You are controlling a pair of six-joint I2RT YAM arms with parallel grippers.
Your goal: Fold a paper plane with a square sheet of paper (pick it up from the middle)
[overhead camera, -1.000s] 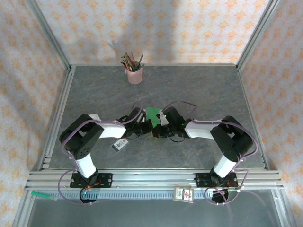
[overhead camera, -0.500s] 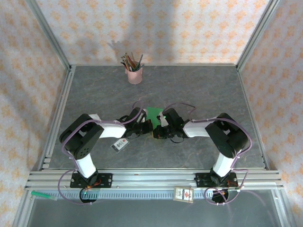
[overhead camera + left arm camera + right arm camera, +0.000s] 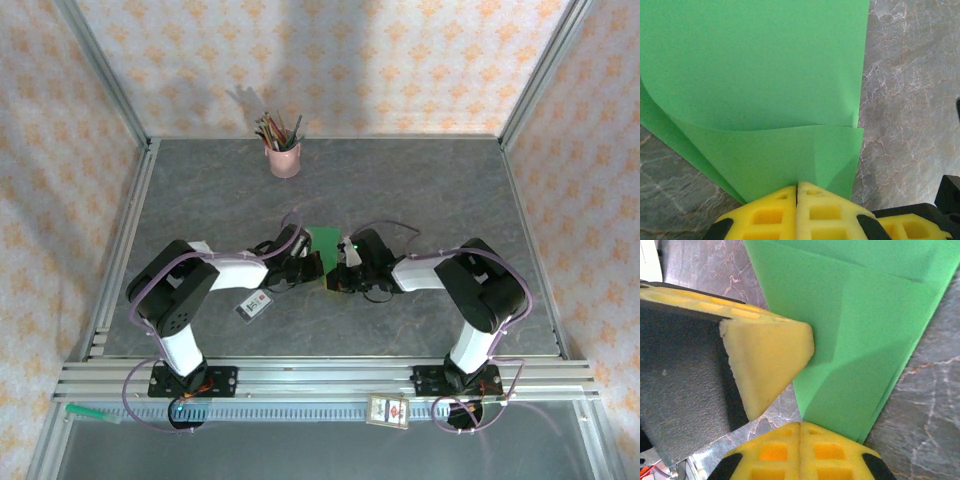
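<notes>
Bench (image 3: 430, 190) grey and marbled. Square sheet of paper (image 3: 324, 240) at mid-bench between the two arms, bright green, folded over with upper layer bowed. Near edge pinched by left jaws, yellow pads (image 3: 770, 215) pressed together on it. Creased layers pinched likewise by right jaws, just beside the left pads. Pink cup (image 3: 284, 160) of pencils far back; white card (image 3: 254, 305) beside left arm.

A robotics lab test cell, by the look of it: aluminium framing (image 3: 108, 95) boxes in a grey marbled tabletop (image 3: 400, 190), patterned backdrop panels (image 3: 400, 60) serve as walls (wallpaper-like, oddly homely), and a left arm (image 3: 190, 290) and right arm (image 3: 480, 290) are bolted to a rail (image 3: 320, 378).
</notes>
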